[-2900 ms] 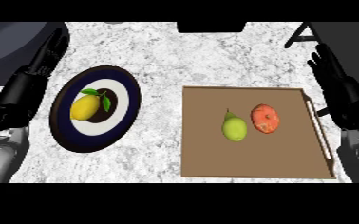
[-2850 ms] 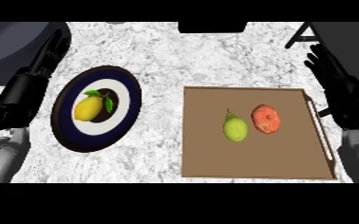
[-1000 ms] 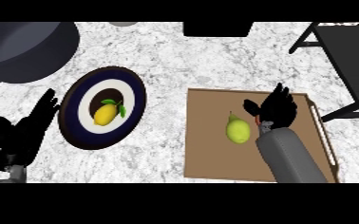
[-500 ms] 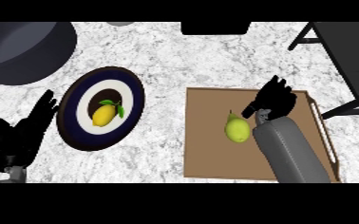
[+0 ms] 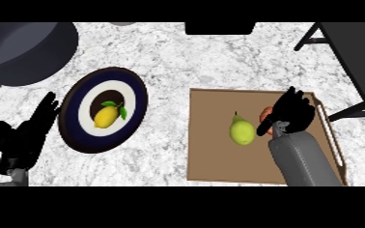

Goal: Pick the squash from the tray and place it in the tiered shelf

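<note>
Brown tray (image 5: 214, 169) with one green fruit (image 5: 242, 130), one squash (image 5: 266, 112); one plate (image 5: 78, 125), one lemon (image 5: 105, 117)

**A:** The black right hand (image 5: 292, 112) sits over the orange-red squash (image 5: 265, 111), and only a sliver peeks out at the hand's left side!

**B:** Gripping it or just above it? Can't tell from here. The grey right forearm (image 5: 303, 159) also covers the near right corner of the brown flat tray (image 5: 214, 149).

**A:** Far left, the big dark grey round pot (image 5: 32, 48) is cut by the left edge.

**B:** Far right, the black-framed tiered shelf (image 5: 342, 43) runs out of view, so its tiers are unseen. The black left hand (image 5: 28, 135), near left, is clipped too.

**A:** And that black block (image 5: 219, 28) at the far edge is cut off, so there's no telling what it is.
</note>
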